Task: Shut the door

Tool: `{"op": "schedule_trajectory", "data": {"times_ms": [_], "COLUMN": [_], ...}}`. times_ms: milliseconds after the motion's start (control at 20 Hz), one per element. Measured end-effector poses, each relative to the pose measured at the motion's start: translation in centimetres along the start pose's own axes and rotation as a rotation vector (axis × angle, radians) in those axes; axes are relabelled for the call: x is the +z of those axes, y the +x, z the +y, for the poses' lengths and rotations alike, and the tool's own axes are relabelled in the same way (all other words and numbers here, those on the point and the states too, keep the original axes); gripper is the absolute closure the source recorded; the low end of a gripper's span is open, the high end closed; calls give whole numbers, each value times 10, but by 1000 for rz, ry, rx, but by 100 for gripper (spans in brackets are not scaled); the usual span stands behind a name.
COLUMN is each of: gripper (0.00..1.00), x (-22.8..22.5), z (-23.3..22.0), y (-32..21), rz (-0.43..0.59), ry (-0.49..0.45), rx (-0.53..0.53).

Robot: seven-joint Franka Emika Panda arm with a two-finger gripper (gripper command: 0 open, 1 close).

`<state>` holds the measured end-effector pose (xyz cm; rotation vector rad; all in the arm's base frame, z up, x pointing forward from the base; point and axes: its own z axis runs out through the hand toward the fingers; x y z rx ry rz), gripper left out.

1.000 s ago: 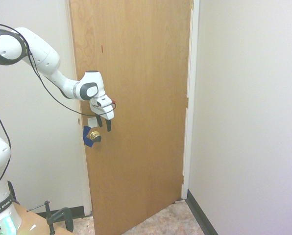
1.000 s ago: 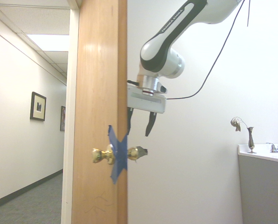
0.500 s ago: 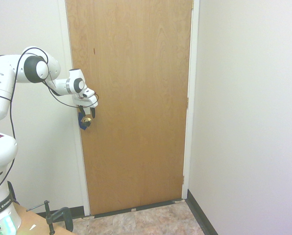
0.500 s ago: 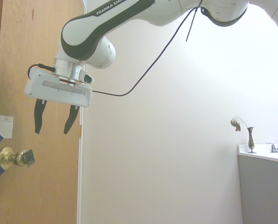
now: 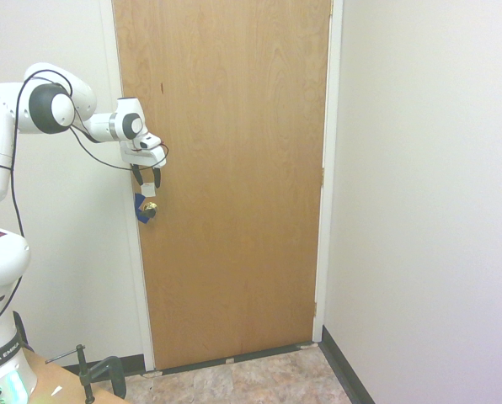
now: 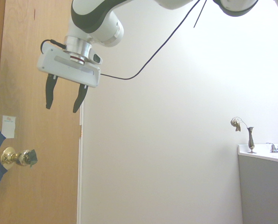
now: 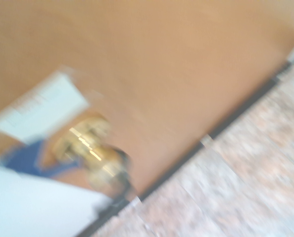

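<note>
The tool [image 6: 63, 98] has risen off the knob [image 6: 10, 157], open and empty (only the wrist view and 1st ext. view show the floor [image 7: 245, 187]); door [image 5: 234, 168] shut.

1st ext. view stands back in the room, high up, facing the door [image 5: 234, 177] nearly straight on; arm enters from picture left. 2nd ext. view sits low and close, looking up along the wall, arm entering from the top. Both share the knob [image 5: 150, 207] and the gripper [image 6: 63, 97]. Wrist view looks down the door face at knob and floor (very blurred).
</note>
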<state>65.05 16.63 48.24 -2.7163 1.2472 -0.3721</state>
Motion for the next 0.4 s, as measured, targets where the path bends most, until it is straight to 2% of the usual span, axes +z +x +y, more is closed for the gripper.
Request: {"op": "schedule_trajectory", "data": {"times_ms": [200, 400], "gripper": [0, 0], "x": [-28, -40], "z": [67, 150], "y": [19, 32], "rz": [-4, -64], "ry": [-46, -117], "rx": [69, 113]}}
